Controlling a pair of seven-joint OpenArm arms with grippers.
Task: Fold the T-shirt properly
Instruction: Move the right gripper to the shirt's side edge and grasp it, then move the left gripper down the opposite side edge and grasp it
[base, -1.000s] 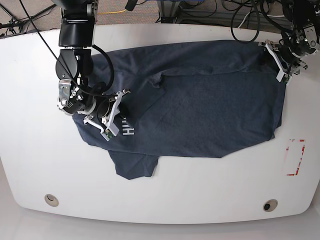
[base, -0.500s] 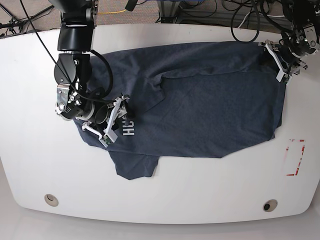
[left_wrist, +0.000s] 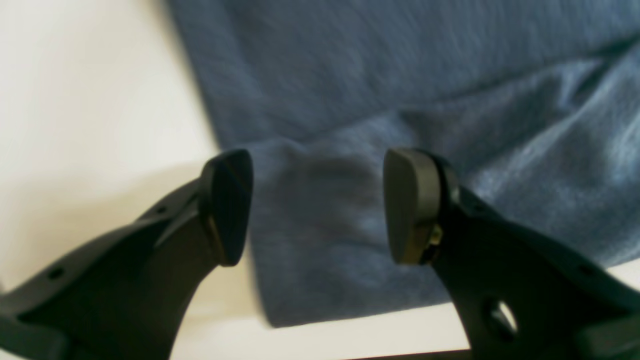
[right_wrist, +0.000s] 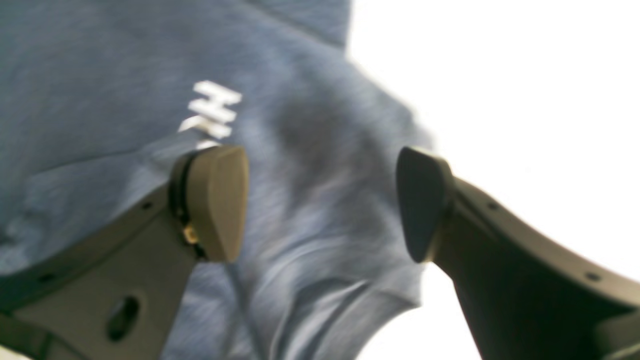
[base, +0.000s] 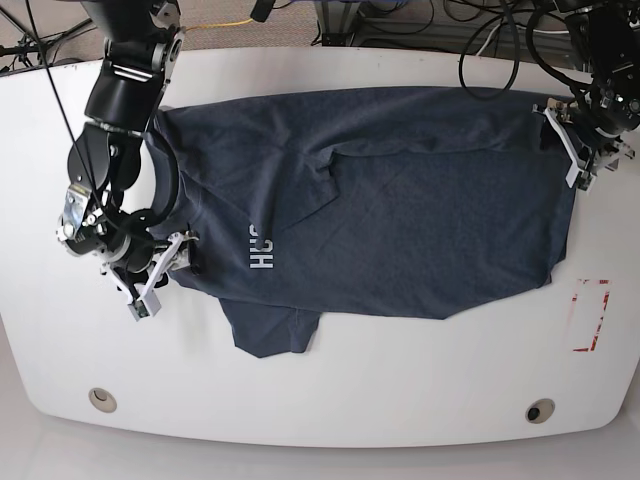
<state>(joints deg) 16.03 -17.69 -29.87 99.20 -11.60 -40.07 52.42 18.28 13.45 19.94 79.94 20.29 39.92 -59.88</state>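
**Set both grips square before the next fold**

The T-shirt (base: 400, 205) lies spread across the middle of the white desk (base: 330, 390), long axis running 9 to 3 o'clock in the base view. One sleeve (base: 275, 330) pokes out toward 6 o'clock, and a diagonal crease runs through the cloth near its centre. The white lettering (base: 260, 247) sits toward the 9 o'clock end.

The right claw (base: 158, 272) is at the shirt's 9 o'clock edge with its pads apart and nothing between them; its wrist view shows cloth below the open jaws and bare desk to one side. The left claw (base: 582, 148) hangs over the corner at about 2 o'clock, also apart and empty, with the hem corner (left_wrist: 320, 260) framed between its pads.

The step in hand looks like taking hold of two edges for a fold. To do it well:

- Bring each claw down so one pad slides under the edge and the other lands on top; a pinch from above alone would likely catch only the upper layer.
- Grip close to the edge, not deep in the panel, so the fold line stays straight.
- Lift both ends together and evenly, otherwise the central crease will probably deepen.
- Deal with the sleeve at 6 o'clock before closing the fold, or it may bunch inside.
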